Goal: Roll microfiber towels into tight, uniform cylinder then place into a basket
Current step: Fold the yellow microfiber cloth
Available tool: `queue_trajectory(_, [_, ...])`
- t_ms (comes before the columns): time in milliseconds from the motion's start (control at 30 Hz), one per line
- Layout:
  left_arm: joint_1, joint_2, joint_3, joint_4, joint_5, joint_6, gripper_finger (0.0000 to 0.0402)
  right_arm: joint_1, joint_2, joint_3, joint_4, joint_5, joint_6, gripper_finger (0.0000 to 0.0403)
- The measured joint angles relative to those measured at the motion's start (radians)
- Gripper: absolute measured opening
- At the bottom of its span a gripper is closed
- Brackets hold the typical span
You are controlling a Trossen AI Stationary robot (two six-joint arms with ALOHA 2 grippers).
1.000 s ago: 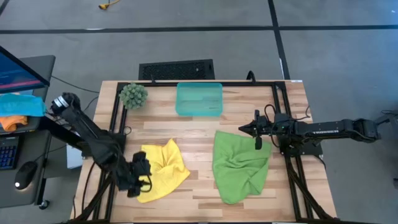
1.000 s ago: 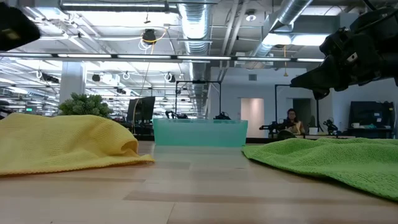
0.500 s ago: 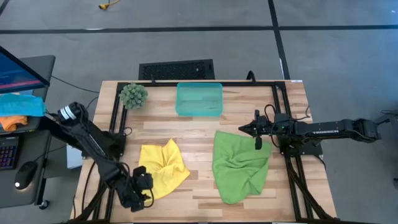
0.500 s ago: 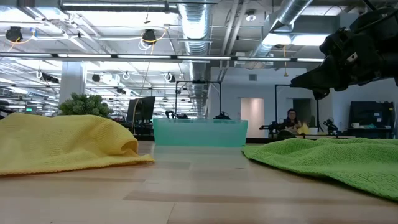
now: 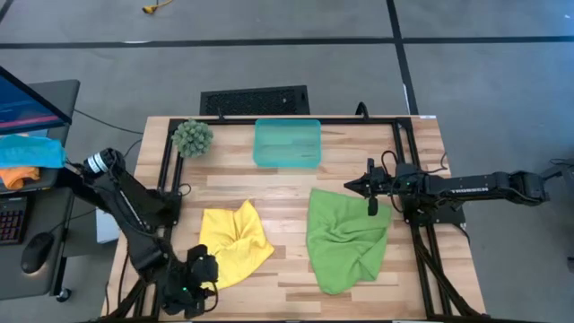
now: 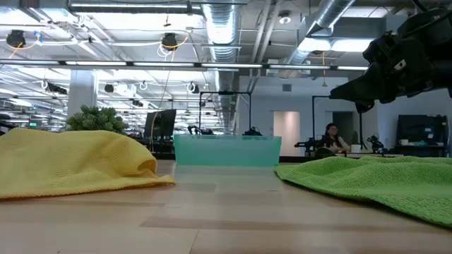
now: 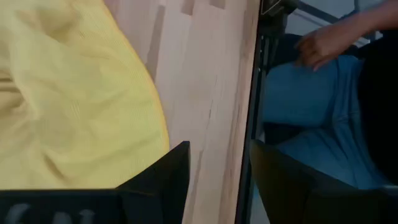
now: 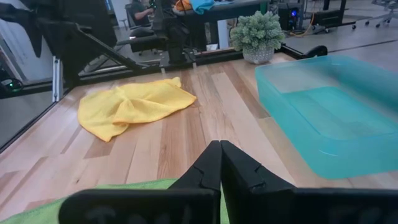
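The yellow towel (image 5: 235, 240) lies crumpled on the table's near left part, also in the left wrist view (image 7: 68, 99). The lime green towel (image 5: 345, 238) lies crumpled right of the middle. The teal basket (image 5: 287, 142) stands at the far middle. My left gripper (image 5: 204, 267) hangs open by the yellow towel's near left corner, over the table's near edge (image 7: 217, 171), and touches nothing. My right gripper (image 5: 352, 187) hovers shut above the green towel's far edge (image 6: 352, 93), clear of it.
A fuzzy green plant (image 5: 192, 136) stands at the far left. Black frame rails (image 5: 421, 242) run along the table's sides. A person's hand (image 7: 329, 43) and legs show just beyond the near edge. A desk with cyan and orange cloths (image 5: 27, 160) stands to the left.
My left gripper has drawn back from over the yellow towel's near left corner toward the table's near edge and risen a little. The right arm and both towels have kept still.
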Motion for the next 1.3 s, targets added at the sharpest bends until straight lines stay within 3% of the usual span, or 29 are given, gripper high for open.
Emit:
queue_trajectory(233, [-0.039,0.082,-0.002,0.008,-0.060,-0.055,0.0120,0.000,0.000,0.000,0.000,0.000,0.000,0.0029])
queue_trajectory(567, [-0.030,0.229,-0.002,0.018,0.075,-0.083,0.0114,0.000,0.000,0.000,0.000,0.000,0.000,0.0029])
queue_trajectory(967, [-0.045,0.250,-0.002,-0.032,0.099,-0.168,0.0201,0.000,0.000,0.000,0.000,0.000,0.000,0.0029])
queue_trajectory(1300, [-0.049,0.370,-0.003,-0.032,0.148,-0.175,0.0210,0.000,0.000,0.000,0.000,0.000,0.000,0.0029])
